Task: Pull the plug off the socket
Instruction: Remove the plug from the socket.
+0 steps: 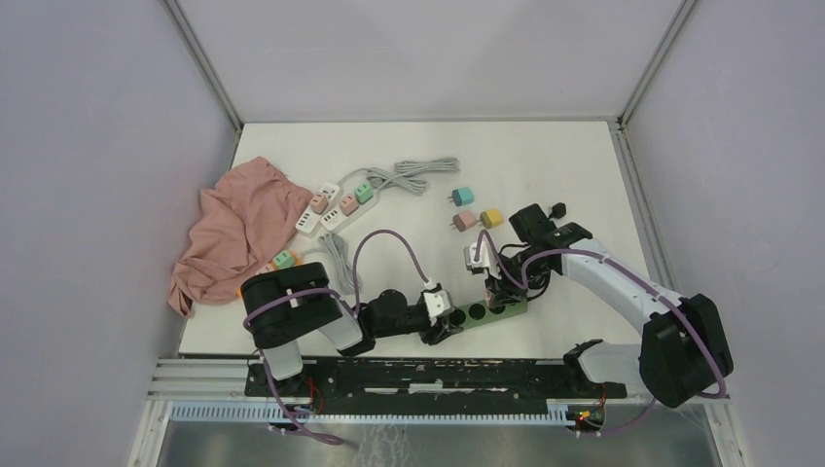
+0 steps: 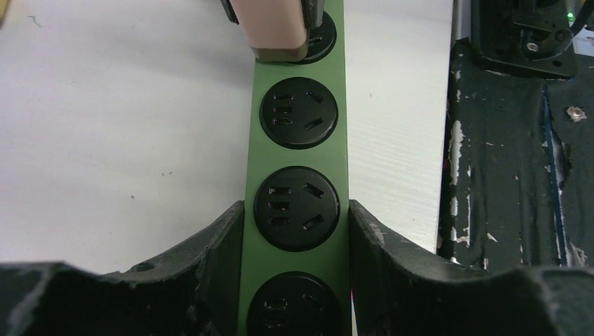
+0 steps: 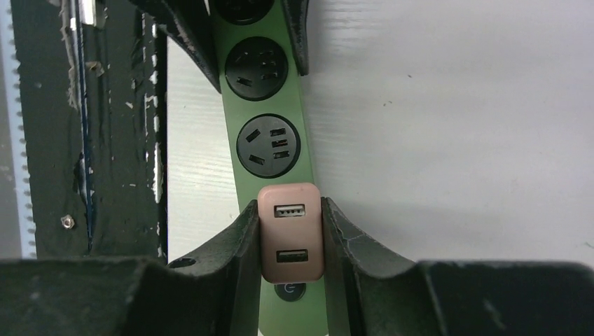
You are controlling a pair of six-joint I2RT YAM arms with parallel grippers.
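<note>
The strip (image 2: 298,157) was smooth matt green plastic, its sockets (image 2: 298,112) black with a slight sheen. The plug (image 3: 290,231) was smooth matt pink plastic. The left fingers (image 2: 210,259) looked like rough-edged black plastic. At three o'clock of the strip, a black rail (image 2: 504,175) showed chipped paint. The table (image 2: 105,140) was white, faintly grained.

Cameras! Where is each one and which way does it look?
Top external: above, behind the arms, looking down at the white table; both arms show.
Left wrist: on left arm, facing along green plastic power strip; left gripper clamps it.
Right wrist: on right arm, facing pink plastic USB plug; right gripper squeezes it.
Shared: wrist views both show strip and plug.
</note>
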